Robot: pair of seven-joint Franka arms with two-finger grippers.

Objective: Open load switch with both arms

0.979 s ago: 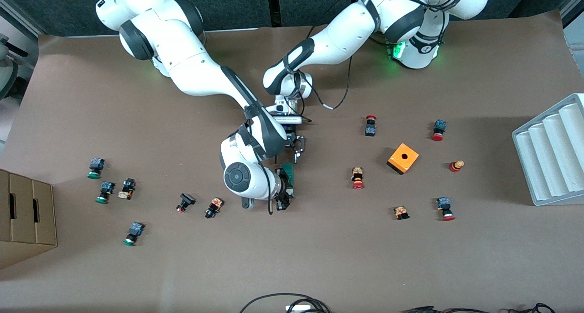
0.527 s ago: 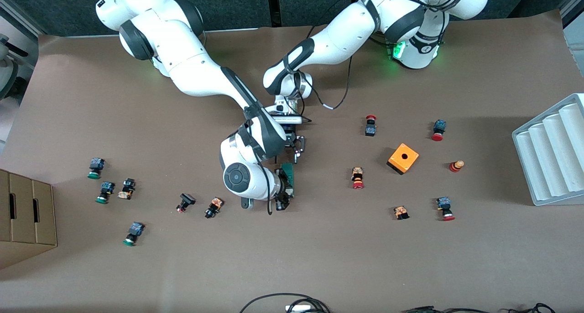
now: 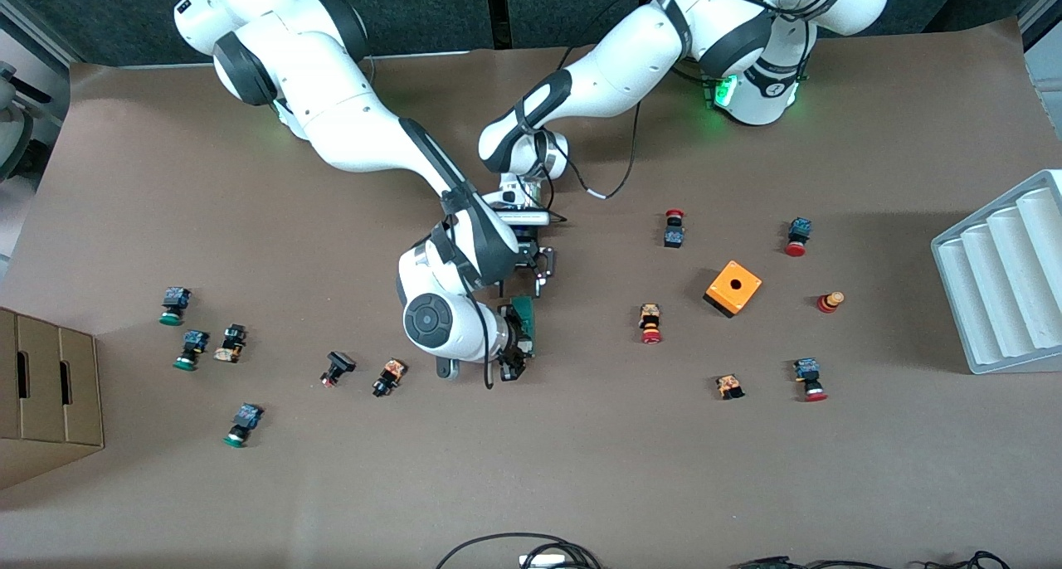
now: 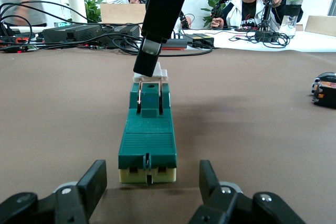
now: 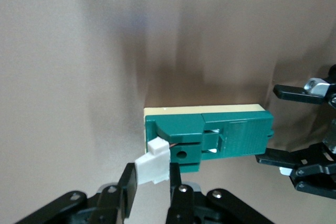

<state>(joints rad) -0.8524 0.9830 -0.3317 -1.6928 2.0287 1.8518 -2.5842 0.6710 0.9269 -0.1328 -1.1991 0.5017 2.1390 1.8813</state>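
Observation:
The load switch lies flat in the middle of the table, a narrow dark green block on a cream base. Its white piece sticks out of the end nearer to the front camera. My right gripper is shut on that white piece, and it shows in the front view low at that end. My left gripper stands open at the farther end of the switch. Its fingers are spread wider than the block and touch nothing. It shows in the front view too.
An orange cube with a hole sits toward the left arm's end. Small red- and green-capped push-buttons are scattered at both ends. A grey ridged tray and a cardboard box stand at the table's ends. Cables lie at the front edge.
The right arm's wrist has shifted very slightly toward its own end of the table. The switch and the left arm have not moved.

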